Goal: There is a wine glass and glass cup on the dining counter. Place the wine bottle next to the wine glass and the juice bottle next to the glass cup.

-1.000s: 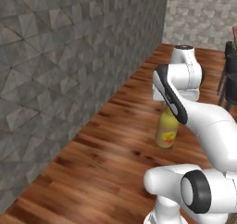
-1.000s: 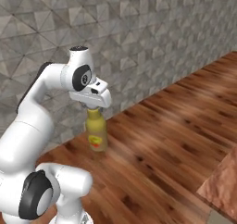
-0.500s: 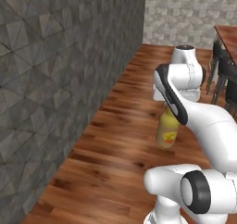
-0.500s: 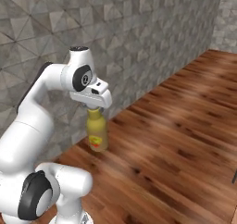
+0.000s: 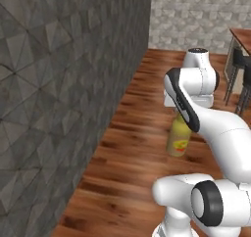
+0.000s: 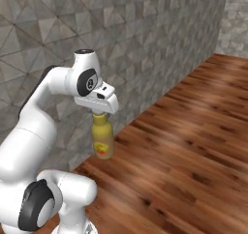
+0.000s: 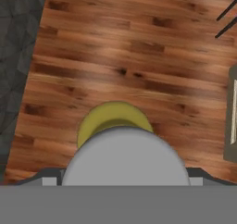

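The juice bottle (image 5: 179, 139), yellow with a pale label marked in red, hangs upright in the air above the wooden floor. My gripper (image 6: 99, 115) is shut on its neck from above. In the right base view the juice bottle (image 6: 102, 142) hangs just below the white hand. The hand view looks straight down on its grey cap (image 7: 124, 156) and yellow shoulder (image 7: 113, 116). A reddish-brown top, probably the dining counter (image 5: 241, 34), shows at the far right edge. The wine bottle, wine glass and glass cup are out of view.
A dark grey faceted stone wall (image 5: 63, 84) runs along the left, close to the arm. Wood-plank floor (image 6: 193, 146) stretches ahead. Dark stool legs (image 5: 238, 82) stand under the brown top at the far right.
The whole scene has shifted in both base views, so the base has driven along the wall. The arm's pose and its hold on the juice bottle are unchanged.
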Motion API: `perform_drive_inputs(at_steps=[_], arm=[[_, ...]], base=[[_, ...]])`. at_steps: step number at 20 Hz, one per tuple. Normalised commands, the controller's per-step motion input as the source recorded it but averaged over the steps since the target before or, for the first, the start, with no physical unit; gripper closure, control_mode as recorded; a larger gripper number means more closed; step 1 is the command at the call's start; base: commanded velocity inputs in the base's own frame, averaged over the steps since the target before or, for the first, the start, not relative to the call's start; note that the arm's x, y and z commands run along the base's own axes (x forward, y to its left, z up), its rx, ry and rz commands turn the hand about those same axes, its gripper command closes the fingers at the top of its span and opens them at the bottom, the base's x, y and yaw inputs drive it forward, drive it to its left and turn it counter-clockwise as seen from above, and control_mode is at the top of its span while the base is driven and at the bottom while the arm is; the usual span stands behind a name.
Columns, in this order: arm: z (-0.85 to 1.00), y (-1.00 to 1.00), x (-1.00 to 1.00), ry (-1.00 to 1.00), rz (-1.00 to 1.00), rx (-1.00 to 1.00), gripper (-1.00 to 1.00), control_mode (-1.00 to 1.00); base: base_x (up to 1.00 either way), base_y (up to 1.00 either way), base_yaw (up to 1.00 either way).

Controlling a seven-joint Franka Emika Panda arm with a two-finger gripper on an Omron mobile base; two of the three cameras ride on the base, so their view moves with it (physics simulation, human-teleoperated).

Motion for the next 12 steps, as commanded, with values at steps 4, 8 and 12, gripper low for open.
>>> perform_drive_inputs(at_steps=[4, 8, 12], arm=[[0.0, 0.0, 0.0, 0.0, 0.0, 0.0, 1.0, 1.0], [0.0, 0.0, 0.0, 0.0, 0.0, 0.0, 1.0, 1.0], [0.0, 0.0, 0.0, 0.0, 0.0, 0.0, 1.0, 1.0]], base=[[0.87, 0.26, -0.12], [0.86, 0.21, -0.14], [0.84, 0.12, -0.14]])
